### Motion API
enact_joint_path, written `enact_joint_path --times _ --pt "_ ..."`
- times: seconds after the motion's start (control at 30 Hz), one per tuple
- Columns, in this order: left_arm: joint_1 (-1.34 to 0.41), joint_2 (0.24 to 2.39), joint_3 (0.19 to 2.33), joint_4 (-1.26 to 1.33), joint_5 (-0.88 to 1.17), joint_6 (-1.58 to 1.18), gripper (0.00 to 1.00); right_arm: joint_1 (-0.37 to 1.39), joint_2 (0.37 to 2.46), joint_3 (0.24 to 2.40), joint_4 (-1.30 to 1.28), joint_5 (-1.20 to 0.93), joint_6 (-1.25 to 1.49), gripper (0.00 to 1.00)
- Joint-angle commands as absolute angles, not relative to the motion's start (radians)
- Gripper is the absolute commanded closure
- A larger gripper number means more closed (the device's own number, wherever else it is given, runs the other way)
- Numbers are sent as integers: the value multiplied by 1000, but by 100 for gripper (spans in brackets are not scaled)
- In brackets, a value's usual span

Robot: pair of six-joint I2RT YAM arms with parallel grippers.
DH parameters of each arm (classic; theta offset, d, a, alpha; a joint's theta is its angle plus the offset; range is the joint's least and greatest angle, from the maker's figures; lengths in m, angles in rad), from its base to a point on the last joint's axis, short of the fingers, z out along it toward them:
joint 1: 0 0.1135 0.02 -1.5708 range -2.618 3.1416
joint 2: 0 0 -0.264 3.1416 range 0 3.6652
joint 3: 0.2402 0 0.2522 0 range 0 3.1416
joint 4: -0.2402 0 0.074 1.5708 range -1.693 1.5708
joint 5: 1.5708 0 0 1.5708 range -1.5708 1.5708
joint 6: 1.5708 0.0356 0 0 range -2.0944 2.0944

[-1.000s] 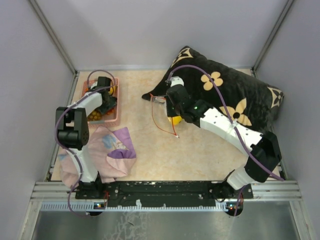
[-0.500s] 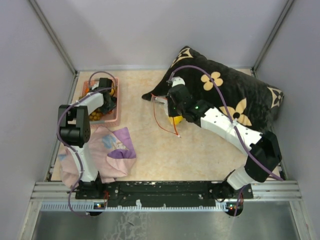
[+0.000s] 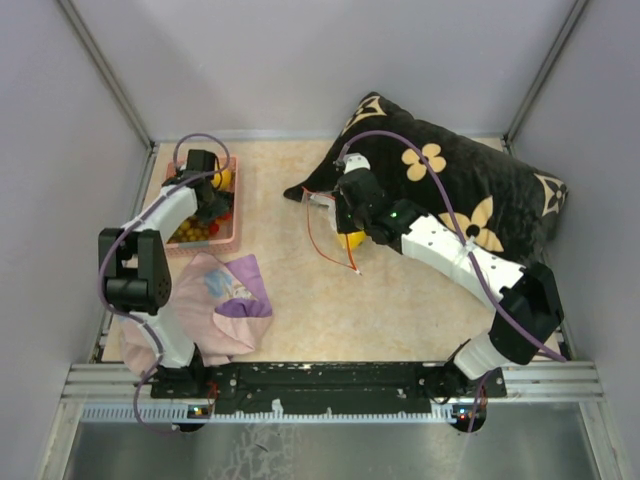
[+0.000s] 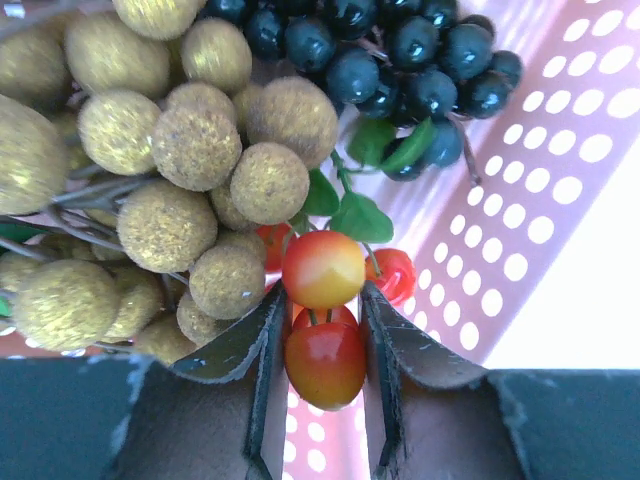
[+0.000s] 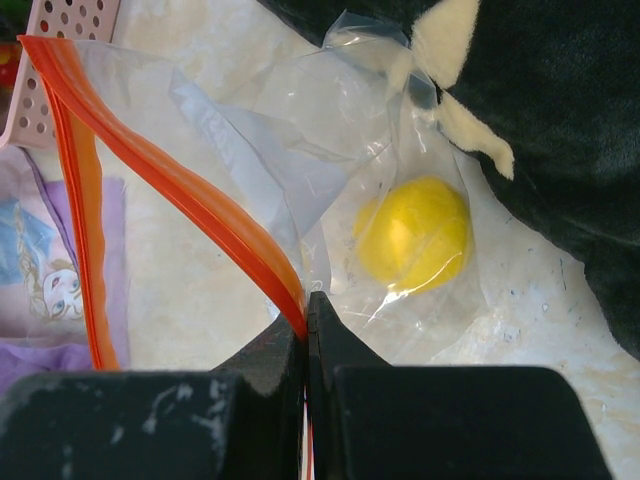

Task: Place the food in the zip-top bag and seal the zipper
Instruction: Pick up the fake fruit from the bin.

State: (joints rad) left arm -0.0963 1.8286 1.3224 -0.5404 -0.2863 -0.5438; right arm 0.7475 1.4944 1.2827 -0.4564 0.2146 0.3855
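My left gripper (image 3: 211,197) reaches into the pink basket (image 3: 234,238). In the left wrist view its fingers (image 4: 322,296) are closed against both sides of a red-yellow cherry (image 4: 325,362) in a small cluster. An olive-brown grape bunch (image 4: 160,180) and a dark purple grape bunch (image 4: 400,60) lie right beside it. My right gripper (image 5: 306,300) is shut on the orange-red zipper strip (image 5: 170,170) of the clear zip-top bag (image 5: 300,130) and holds its mouth open. A yellow round fruit (image 5: 412,232) lies inside the bag, also seen from above (image 3: 349,240). The persimmon is not visible in the wrist views.
A black pillow with tan flowers (image 3: 450,190) lies at the back right, against the bag. A pink-purple folded cloth (image 3: 215,300) lies in front of the basket. Grey walls close in the table on three sides.
My left gripper has risen a little, and the left arm has swung out to the left. The right gripper and the bag have hardly moved.
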Motion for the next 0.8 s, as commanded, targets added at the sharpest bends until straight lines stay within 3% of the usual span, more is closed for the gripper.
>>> enact_joint_path --times 0.0,0.77 --pt "-101 1736 1325 -584 -229 -479 84 736 1459 1293 -420 213 375 100" --pt "-100 1376 1239 -659 -62 -314 89 736 1480 1355 -442 226 386 100"
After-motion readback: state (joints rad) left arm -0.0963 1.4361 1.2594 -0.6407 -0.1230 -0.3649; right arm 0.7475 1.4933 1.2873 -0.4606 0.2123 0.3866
